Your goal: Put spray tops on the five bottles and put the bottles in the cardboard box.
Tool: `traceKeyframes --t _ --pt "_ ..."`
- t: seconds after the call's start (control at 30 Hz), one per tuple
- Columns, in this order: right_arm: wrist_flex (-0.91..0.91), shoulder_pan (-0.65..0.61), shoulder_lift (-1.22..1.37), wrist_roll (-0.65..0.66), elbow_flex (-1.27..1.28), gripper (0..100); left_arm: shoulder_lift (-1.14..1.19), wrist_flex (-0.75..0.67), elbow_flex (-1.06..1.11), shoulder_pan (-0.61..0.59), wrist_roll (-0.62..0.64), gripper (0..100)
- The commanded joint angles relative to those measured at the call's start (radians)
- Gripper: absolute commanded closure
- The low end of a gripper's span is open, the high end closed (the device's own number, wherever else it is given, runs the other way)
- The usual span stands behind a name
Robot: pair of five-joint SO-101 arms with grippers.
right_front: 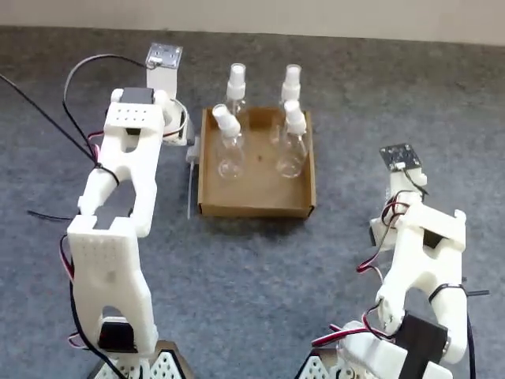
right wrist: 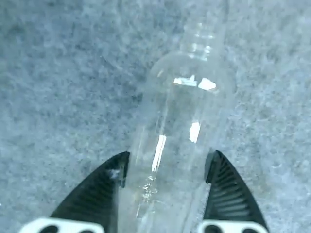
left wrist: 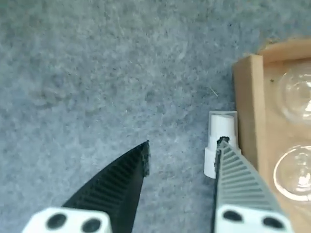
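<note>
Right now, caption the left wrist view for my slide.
Open left gripper hovers over grey carpet, beside a loose white spray top lying just outside the cardboard box.

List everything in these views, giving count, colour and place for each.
capped bottles: four, clear with white spray tops, standing in the box
uncapped bottle: one, clear, at the right hand
spray top: one, white, lying on the carpet just outside the box wall
cardboard box: one, brown, between the arms
carpet: one, grey, under everything
left arm: one, white, stretched alongside the box
right arm: one, white, folded
left hand: one, black and grey, open beside the spray top
right hand: one, black, at the uncapped bottle
</note>
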Motion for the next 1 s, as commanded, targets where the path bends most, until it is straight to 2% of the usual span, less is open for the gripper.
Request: traceKeyframes --t 0.0,0.23,0.4,0.53,0.77,0.97 --pt "-0.012 -0.005 -0.007 -0.005 -0.005 86.3 -0.001 -0.023 -0.047 0.056 0.006 79" --pt "-0.012 -0.005 -0.005 -0.005 -0.005 86.3 0.002 -0.025 -0.039 0.068 0.000 79" --pt "-0.010 -0.005 -0.008 -0.005 -0.005 86.3 0.002 -0.023 -0.028 0.016 -0.002 79" --pt "-0.010 -0.005 -0.007 -0.005 -0.005 86.3 0.002 -0.017 -0.028 -0.024 -0.078 79" --pt "-0.008 -0.005 -0.005 -0.005 -0.004 86.3 -0.016 -0.017 -0.038 -0.090 -0.081 79" --pt "-0.008 -0.005 -0.005 -0.005 -0.004 86.4 -0.091 0.000 -0.036 -0.067 -0.083 79"
